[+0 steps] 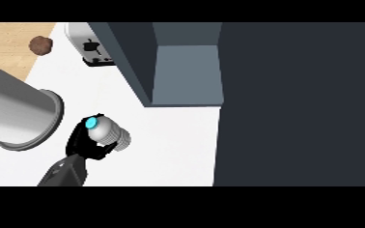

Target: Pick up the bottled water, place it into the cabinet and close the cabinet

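The bottled water (108, 130), silvery with a blue cap, is tilted over the white counter (171, 145) at the lower left. My left hand (84, 146) is curled round its lower side, and the grey forearm comes in from the bottom left. The cabinet (187, 75) stands open up and to the right of the bottle, showing a grey-blue inside. Its dark door (292, 106) fills the right side of the view. My right hand does not show.
A large grey metal pot (25, 118) lies at the left edge, close to the bottle. A toaster (92, 48) stands at the back beside the cabinet's left wall. A brown lump (40, 45) rests on a wooden surface at the far left.
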You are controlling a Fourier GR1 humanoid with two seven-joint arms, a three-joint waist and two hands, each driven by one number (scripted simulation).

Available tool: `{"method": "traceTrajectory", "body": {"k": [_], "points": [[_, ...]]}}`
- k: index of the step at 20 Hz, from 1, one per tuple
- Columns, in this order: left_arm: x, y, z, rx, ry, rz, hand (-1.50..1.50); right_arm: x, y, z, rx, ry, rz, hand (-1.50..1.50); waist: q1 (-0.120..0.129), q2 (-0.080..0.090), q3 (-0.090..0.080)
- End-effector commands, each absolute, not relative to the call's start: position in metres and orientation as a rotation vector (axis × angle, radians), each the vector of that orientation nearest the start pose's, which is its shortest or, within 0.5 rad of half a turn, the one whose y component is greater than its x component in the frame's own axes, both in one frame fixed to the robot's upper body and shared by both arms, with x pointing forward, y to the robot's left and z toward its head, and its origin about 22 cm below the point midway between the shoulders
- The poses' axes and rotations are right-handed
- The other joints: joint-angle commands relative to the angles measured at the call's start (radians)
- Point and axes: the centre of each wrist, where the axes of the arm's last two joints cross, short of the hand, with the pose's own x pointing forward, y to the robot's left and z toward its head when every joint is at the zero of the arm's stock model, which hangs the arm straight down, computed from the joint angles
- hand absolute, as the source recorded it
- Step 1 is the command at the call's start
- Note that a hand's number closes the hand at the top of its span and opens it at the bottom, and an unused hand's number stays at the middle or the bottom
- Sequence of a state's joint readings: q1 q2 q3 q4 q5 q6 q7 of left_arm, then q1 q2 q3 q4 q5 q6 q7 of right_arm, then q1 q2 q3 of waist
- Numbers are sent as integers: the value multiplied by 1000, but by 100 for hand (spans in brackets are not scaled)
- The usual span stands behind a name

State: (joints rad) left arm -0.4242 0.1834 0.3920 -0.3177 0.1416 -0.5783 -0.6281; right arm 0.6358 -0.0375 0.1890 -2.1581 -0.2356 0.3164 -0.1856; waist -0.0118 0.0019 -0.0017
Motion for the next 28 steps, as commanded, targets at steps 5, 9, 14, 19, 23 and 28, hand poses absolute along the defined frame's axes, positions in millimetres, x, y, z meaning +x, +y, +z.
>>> {"method": "traceTrajectory", "body": {"k": [5,9,14,19,23,28], "points": [[263,291,-147,-470,-1563,430,150,111,-229,33,380,-1796,-29,-150,6,-2,1],[266,298,-135,-524,-1558,433,150,100,-240,49,381,-1785,-15,-150,15,-6,3],[256,279,-122,-515,-1543,387,150,107,-225,51,374,-1791,-11,-150,20,-7,3],[264,273,-89,-540,-1544,314,150,106,-240,57,385,-1795,-32,-150,19,-6,3],[267,225,-78,-552,-1584,293,150,103,-225,54,401,-1774,-22,-150,10,-5,2],[277,194,-23,-529,-1618,241,150,101,-224,43,415,-1769,-24,-150,9,-6,2]]}}
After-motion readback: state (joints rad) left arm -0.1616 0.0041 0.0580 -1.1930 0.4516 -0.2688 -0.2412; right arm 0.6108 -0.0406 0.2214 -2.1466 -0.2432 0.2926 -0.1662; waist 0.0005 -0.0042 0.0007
